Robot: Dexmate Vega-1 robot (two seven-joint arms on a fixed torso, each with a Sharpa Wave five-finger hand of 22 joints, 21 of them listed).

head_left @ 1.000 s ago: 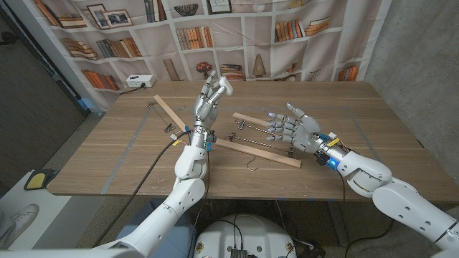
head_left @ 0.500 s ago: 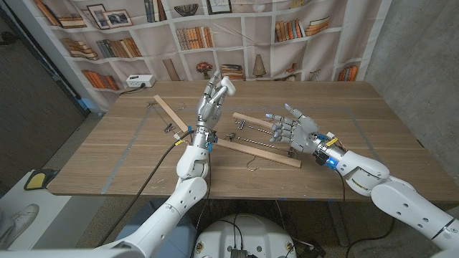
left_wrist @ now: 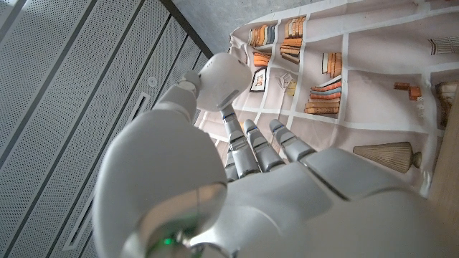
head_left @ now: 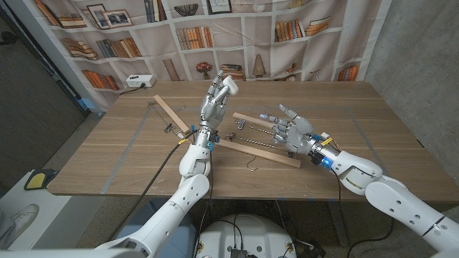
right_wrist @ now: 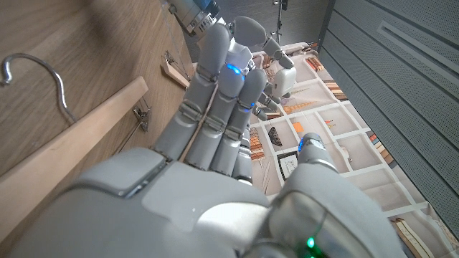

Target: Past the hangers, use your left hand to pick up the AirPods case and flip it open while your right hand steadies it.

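Up above the table's far half, the AirPods case [head_left: 228, 86] sits at the fingertips of the left hand [head_left: 214, 102], a small white rounded-off block, smooth and glossy; in the left wrist view the case [left_wrist: 224, 77] shows as a pale rounded lump past the fingers [left_wrist: 247, 140]. Whether its lid is open cannot be told. The left hand stands raised on its arm, clear of the wood, with free air around it on all sides.

The right hand [head_left: 288, 129] hovers to the side of it, well apart from the case, fingers spread and holding nothing; in the right wrist view that hand [right_wrist: 215, 136] reaches over a hanger.

Below and between the two hands lie wooden hangers [head_left: 258, 147] with thin metal hooks and clips, long pale bars crossing the table [head_left: 107, 158] at angles; another hanger [head_left: 168, 111] lies left of the left arm. They take up the middle; the brown, grained tabletop stretches bare toward the near edge and both sides. Behind the far edge hangs a printed bookshelf backdrop [head_left: 143, 36], and a white power strip [head_left: 136, 82] sits at its foot.
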